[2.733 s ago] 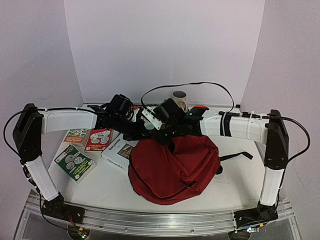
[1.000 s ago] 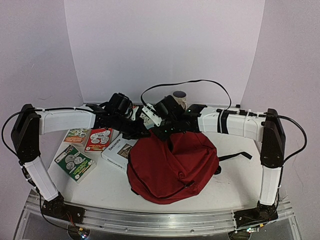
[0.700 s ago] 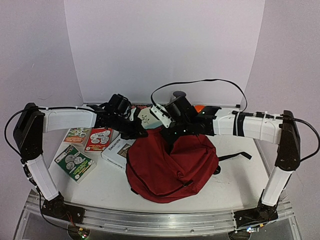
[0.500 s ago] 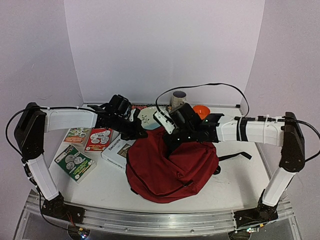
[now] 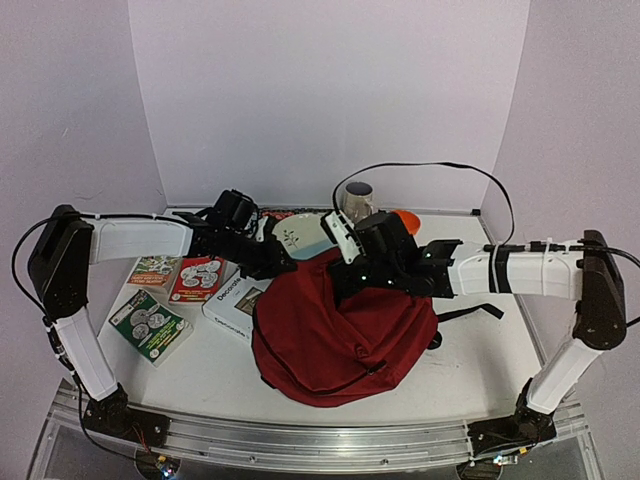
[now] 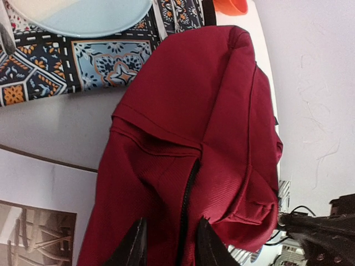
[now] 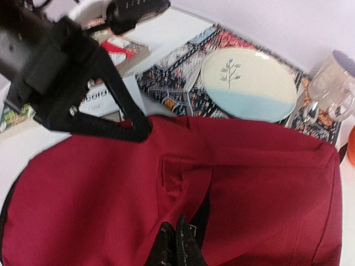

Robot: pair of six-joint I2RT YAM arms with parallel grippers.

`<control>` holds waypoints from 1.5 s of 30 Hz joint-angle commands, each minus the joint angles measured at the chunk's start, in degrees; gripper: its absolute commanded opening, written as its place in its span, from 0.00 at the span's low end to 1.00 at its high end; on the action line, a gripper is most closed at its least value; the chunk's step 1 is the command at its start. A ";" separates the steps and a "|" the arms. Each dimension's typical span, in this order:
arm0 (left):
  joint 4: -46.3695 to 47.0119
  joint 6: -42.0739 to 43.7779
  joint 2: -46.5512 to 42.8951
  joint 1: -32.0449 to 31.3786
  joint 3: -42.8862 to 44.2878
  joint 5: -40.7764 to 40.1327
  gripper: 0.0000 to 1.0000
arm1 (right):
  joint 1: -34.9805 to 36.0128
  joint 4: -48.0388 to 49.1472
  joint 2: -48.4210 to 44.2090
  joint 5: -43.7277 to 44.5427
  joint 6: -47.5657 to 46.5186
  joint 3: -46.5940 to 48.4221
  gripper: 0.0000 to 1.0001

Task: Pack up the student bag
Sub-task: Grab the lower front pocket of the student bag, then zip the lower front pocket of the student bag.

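Bag [image 5: 340,325]: lies slumped on the table [image 5: 480,365], centre to right of centre, between the two arms. Dark red cloth, the largest item in view. Its far edge reaches the patterned mat [image 6: 83,61]. Its left edge is just beside the white book [image 5: 232,305]. A black strap [image 5: 470,312] trails out to the right.

Left claw [image 6: 169,249]: at the bag's far-left edge. Fingers [image 6: 135,246] are spread a little, one on each side of the black zip [image 6: 187,199], with red fabric showing in the gap. Cannot tell whether the pads touch the cloth.

Right claw [image 7: 175,246]: over the far middle of the bag, reaching in from the right. Fingers are pressed together, tips at a dark slit where the red fabric parts. Cannot tell whether anything thin is nipped between them.

Far side: plate [image 5: 300,235], cream and pale blue, sits on the mat just beyond the bag. Mug [image 5: 357,198] stands upright to its right. Orange bowl [image 5: 405,218] is right of the mug, partly hidden by the right arm.

Left side: red book [image 5: 196,278] lies flat just left of the white one. Green book [image 5: 148,325] lies nearer, well apart from the bag.
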 commanded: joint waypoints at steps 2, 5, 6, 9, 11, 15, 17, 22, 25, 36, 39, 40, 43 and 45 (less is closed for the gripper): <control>2.23 4.74 -3.60 1.43 1.02 -2.46 0.44 | 0.15 5.61 -1.62 4.58 0.52 2.22 0.00; 1.28 7.21 -3.72 1.44 2.62 -2.38 0.55 | 0.19 6.92 -0.70 5.22 0.66 2.92 0.00; 0.92 7.87 -3.47 1.43 3.48 -2.19 0.58 | 0.17 7.38 -0.47 5.27 1.00 3.03 0.00; -0.34 8.62 -1.38 1.43 6.03 -1.24 0.63 | 0.15 8.79 -0.18 4.62 1.76 2.88 0.00; -0.82 8.87 0.65 1.39 7.82 -0.24 0.65 | 0.18 9.12 0.15 3.90 2.02 2.95 0.00; -1.70 9.68 4.44 1.43 11.52 2.58 0.68 | 0.17 9.16 0.70 2.58 2.21 2.96 0.00; -2.12 10.06 6.12 1.38 13.10 3.35 0.69 | 0.16 9.22 0.78 1.89 2.10 3.04 0.00; -4.07 10.99 10.12 0.91 16.27 5.66 0.71 | 0.21 9.24 1.42 0.58 1.62 3.55 0.00; -5.32 11.72 11.94 -0.02 17.23 6.61 0.71 | 0.14 9.24 1.71 0.32 1.34 3.75 0.00; -5.86 12.25 13.80 -1.86 18.79 11.78 0.47 | 0.15 9.22 2.71 0.28 0.85 3.92 0.00; -5.86 12.24 13.71 -1.82 19.22 11.79 0.18 | 0.17 9.04 2.59 0.46 0.83 3.48 0.00; -5.87 12.24 13.66 -1.82 19.28 11.66 0.09 | 0.18 8.88 2.41 0.44 0.91 3.28 0.00; -5.85 12.02 13.49 -1.82 19.37 10.72 0.00 | 0.17 8.25 1.15 0.30 1.31 2.26 0.00; -5.84 11.87 13.25 -1.71 19.30 9.68 0.00 | 0.19 7.65 -0.02 0.23 1.72 1.13 0.00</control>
